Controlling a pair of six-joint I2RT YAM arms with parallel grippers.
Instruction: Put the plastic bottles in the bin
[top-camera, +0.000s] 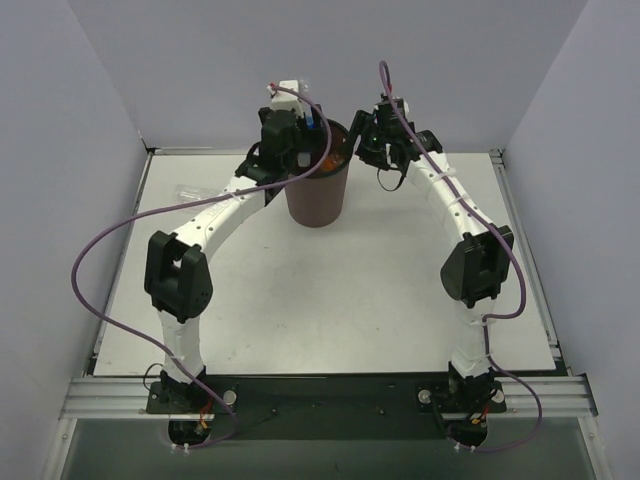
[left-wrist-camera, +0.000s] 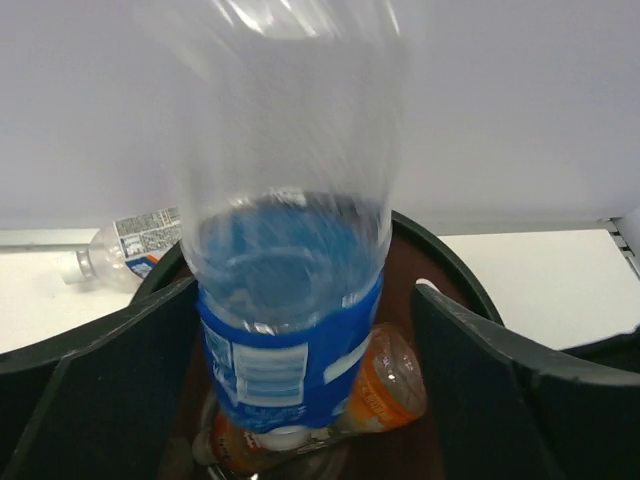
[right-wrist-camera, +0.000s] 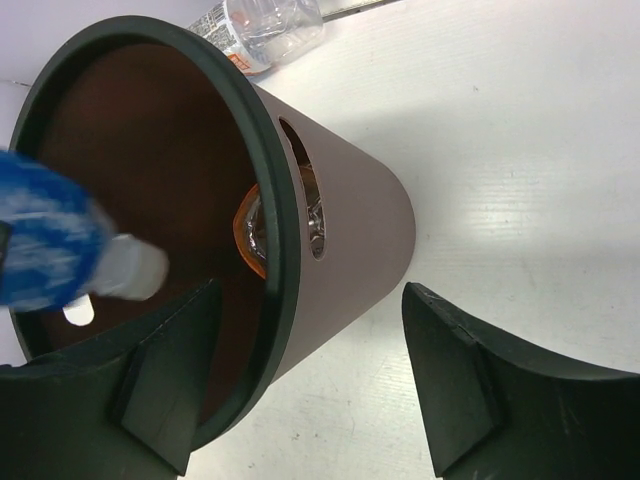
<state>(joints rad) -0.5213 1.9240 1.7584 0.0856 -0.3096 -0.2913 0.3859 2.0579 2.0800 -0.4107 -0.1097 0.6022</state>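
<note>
The dark brown bin stands at the back middle of the table. My left gripper hangs over its mouth. In the left wrist view the gripper is open, and the blue-labelled bottle is blurred between the spread fingers, cap down, with a gap to the right finger. The orange bottle lies at the bin's bottom. My right gripper is open, and in its wrist view it straddles the bin's rim. The blue-labelled bottle shows there too. One clear bottle lies on the table.
The clear bottle lies on the white table left of the bin, behind my left arm. It also shows in the right wrist view. Grey walls close in the back and both sides. The bin's wall has a slot.
</note>
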